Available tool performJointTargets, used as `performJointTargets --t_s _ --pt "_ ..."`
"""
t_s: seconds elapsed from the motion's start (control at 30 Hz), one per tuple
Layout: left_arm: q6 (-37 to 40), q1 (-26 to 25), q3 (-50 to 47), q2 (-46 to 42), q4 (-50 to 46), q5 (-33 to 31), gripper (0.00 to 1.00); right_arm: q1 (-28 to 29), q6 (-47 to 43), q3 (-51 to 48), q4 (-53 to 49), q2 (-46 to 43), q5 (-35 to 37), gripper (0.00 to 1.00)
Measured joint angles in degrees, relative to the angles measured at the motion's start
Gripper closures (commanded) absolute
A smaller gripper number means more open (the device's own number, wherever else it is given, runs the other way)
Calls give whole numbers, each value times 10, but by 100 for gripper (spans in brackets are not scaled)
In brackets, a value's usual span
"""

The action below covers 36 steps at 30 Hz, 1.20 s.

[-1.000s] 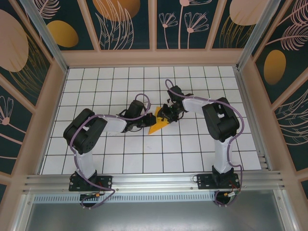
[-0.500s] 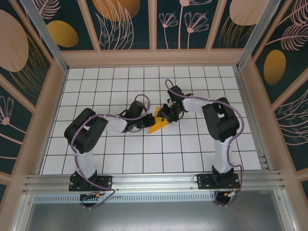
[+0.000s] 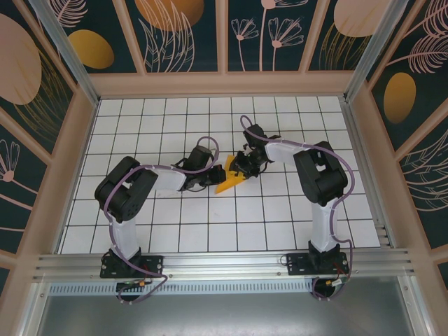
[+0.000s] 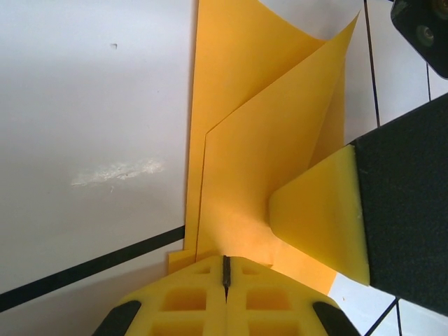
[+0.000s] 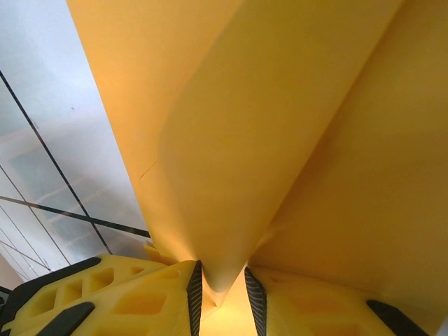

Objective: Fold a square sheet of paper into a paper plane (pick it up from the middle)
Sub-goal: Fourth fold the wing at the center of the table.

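Near the middle of the white tiled surface point(image 3: 266, 231), just ahead of the two arms' bent elbows, the left end effector point(image 3: 210, 179) lies low. Its yellow fingers point(image 4: 189, 297) are pressed tight together on the near edge of the square sheet of paper point(image 3: 229, 179), which is partly folded into a pointed orange-yellow wedge resting on the tiles. Just beyond, reaching in from the opposite side, the right end effector point(image 3: 242, 166) holds its narrowly parted jaws around a raised fold of that same paper, and one of its yellow pads point(image 4: 318, 217) lies against the sheet close to the left end effector.
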Motion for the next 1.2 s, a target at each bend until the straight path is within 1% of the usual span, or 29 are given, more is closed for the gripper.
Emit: performJointTargets --t_s 0.2,0.33,0.43,0.57,0.63,0.8,1.07,1.2 --pt "0 0 9 2 -15 -2 99 0 -4 -6 12 -20 2 68" --pt "2 0 17 3 -28 -3 100 -12 -20 -32 31 -51 18 69" --pt "4 0 19 4 -32 -3 100 -23 -40 -52 52 -91 19 76" --pt "4 -1 19 4 -34 -5 100 -25 -68 -70 92 -119 0 91" --pt "4 -1 21 4 -37 -8 100 -24 -79 -73 107 -117 -12 95" --pt "4 -3 24 4 -42 -13 100 -23 -101 -75 134 -94 -41 97" --pt "4 -3 26 4 -46 -14 100 -14 -130 -76 147 -53 -71 97" --pt "4 -3 26 4 -47 -14 100 -13 -141 -76 147 -32 -73 97"
